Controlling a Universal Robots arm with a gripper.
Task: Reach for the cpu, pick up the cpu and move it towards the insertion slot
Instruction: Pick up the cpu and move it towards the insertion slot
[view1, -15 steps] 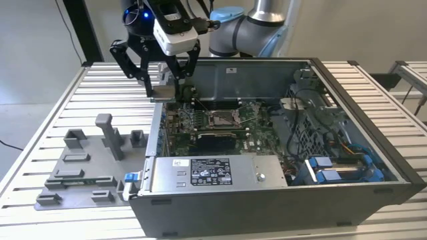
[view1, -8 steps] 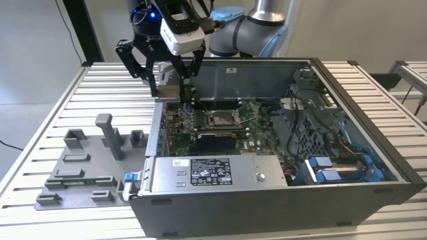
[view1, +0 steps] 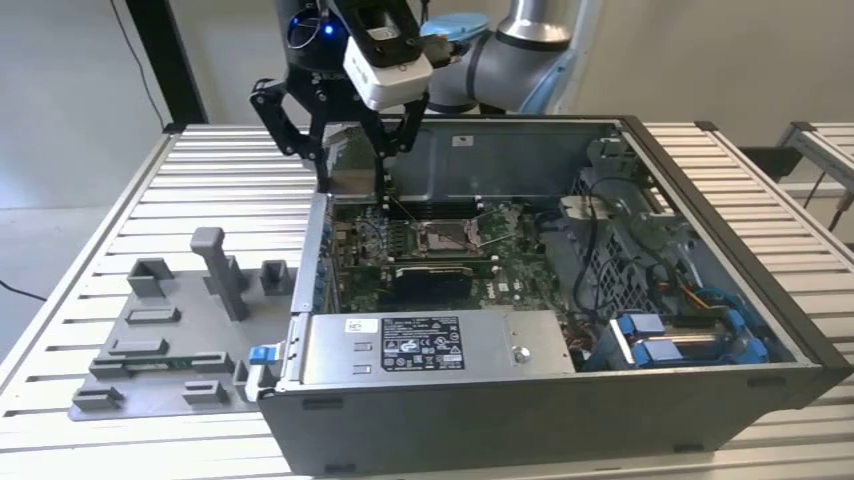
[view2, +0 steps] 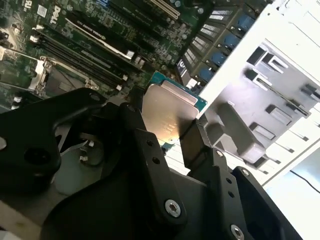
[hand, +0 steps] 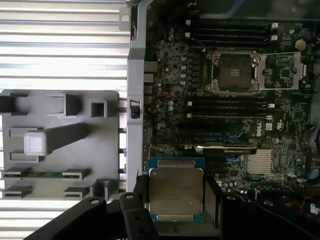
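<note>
The cpu (view1: 352, 181) is a small silvery square chip, held above the rear left corner of the open computer case. My gripper (view1: 354, 172) is shut on it, a black finger on each side. In both wrist views the cpu (hand: 176, 192) (view2: 167, 112) shows its silver top on a blue-green edge, clamped by the gripper (hand: 176, 201) between black fingers (view2: 192, 145). The insertion slot (view1: 445, 237) (hand: 234, 72), a metal-framed socket with a brownish centre, lies on the motherboard below and to the exterior view's right of the chip.
The case wall (view1: 315, 260) stands just below the gripper. A grey fixture plate (view1: 174, 330) with upright blocks lies on the slatted table to the exterior view's left. A long black card (view1: 427, 285), a power supply (view1: 427, 345) and cables (view1: 627, 270) sit inside the case.
</note>
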